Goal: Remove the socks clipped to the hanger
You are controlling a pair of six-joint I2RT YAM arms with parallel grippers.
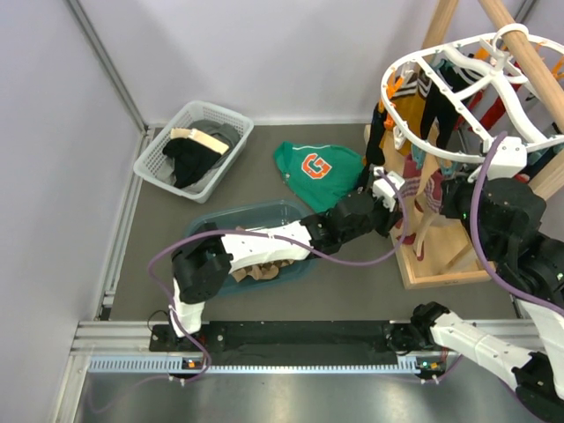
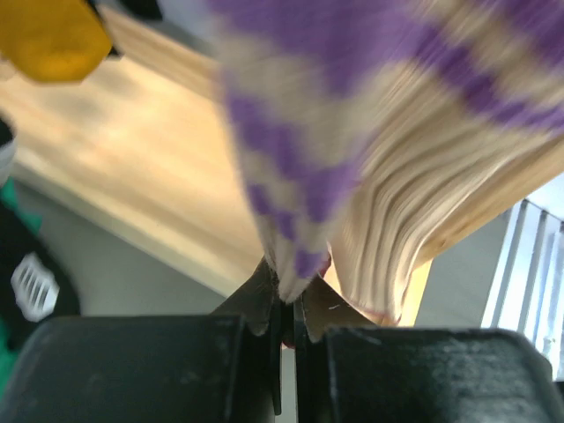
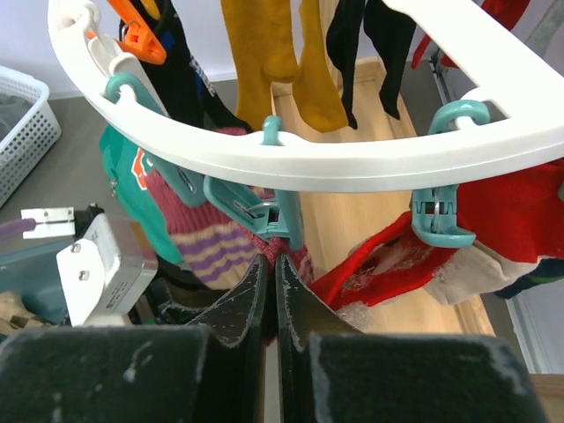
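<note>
Hanging from the wooden stand [image 1: 439, 264] at the far right, the hanger [image 1: 389, 95] carries the socks [image 1: 411, 110] in the top view. The left gripper [image 1: 397, 196] reaches in beneath its left rim. Left wrist view: jaws clamped on the lower edge of a purple-and-cream striped sock [image 2: 291, 132]. Right wrist view: the right gripper [image 3: 270, 264] sits just below the hanger rim, beside a teal clip [image 3: 264, 216]. Its jaws are together; whether anything is pinched cannot be told.

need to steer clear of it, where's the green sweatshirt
In the top view the green sweatshirt lies on the floor right of centre, between the white basket and the wooden stand, just beyond the blue tub.
</note>
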